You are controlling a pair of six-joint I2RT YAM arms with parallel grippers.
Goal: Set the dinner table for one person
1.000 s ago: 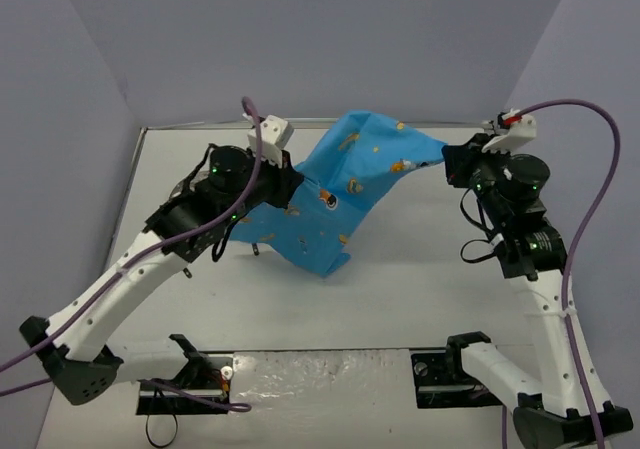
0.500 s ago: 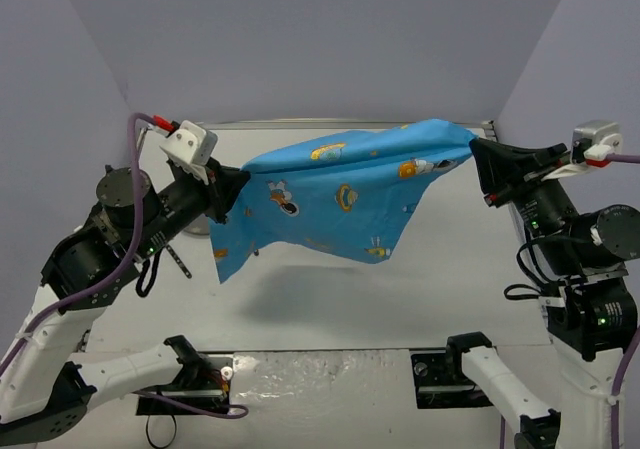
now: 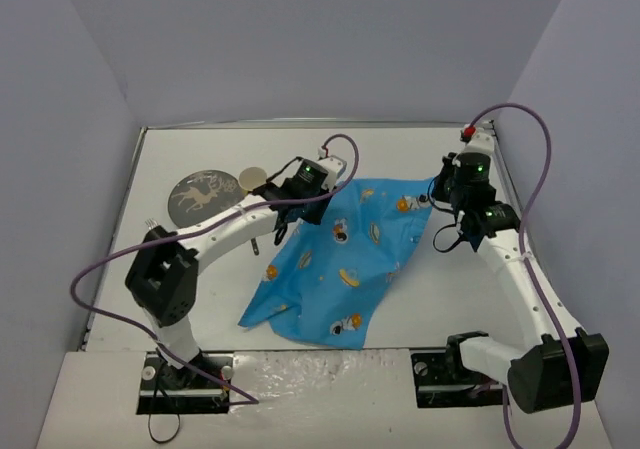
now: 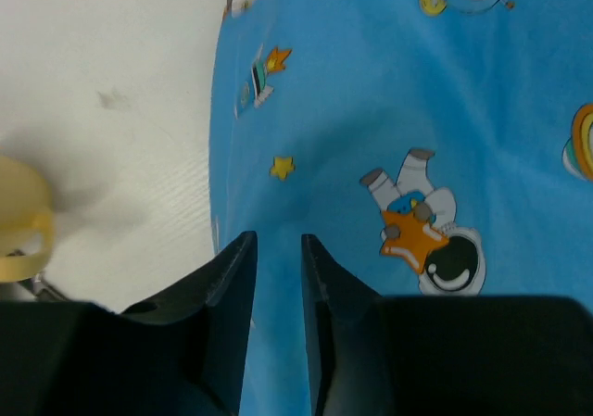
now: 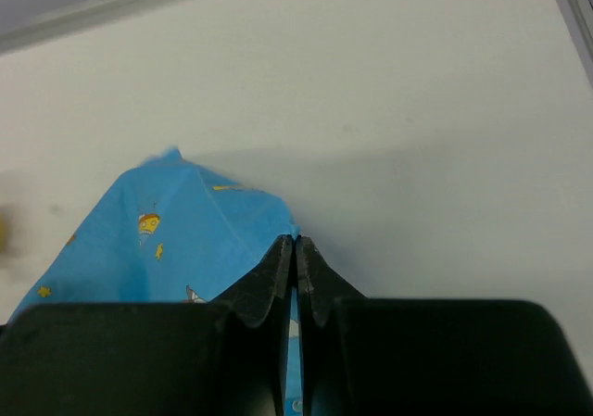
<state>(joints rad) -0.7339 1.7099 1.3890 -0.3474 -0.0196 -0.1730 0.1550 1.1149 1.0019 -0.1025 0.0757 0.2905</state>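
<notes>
Cloth (image 3: 345, 259), mid-air a sec ago, now down on the dinner table (image 3: 440, 304): left gripper (image 4: 276, 240) cracked open, apparently letting go, right gripper (image 5: 295, 242) still pinching its corner, so the mat's nearly laid.

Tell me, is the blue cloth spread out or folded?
Mostly spread: the cloth lies open on the table, one near corner rumpled, the right gripper pinching a far corner.

1. A lilac-grey back wall (image 3: 320, 39) is rising behind.
2. A left wall (image 3: 50, 149) and right wall (image 3: 590, 89) are closing the sides.
3. The matte white dinner table (image 3: 430, 299) is spanning between them.
4. Soft light is falling evenly.
</notes>
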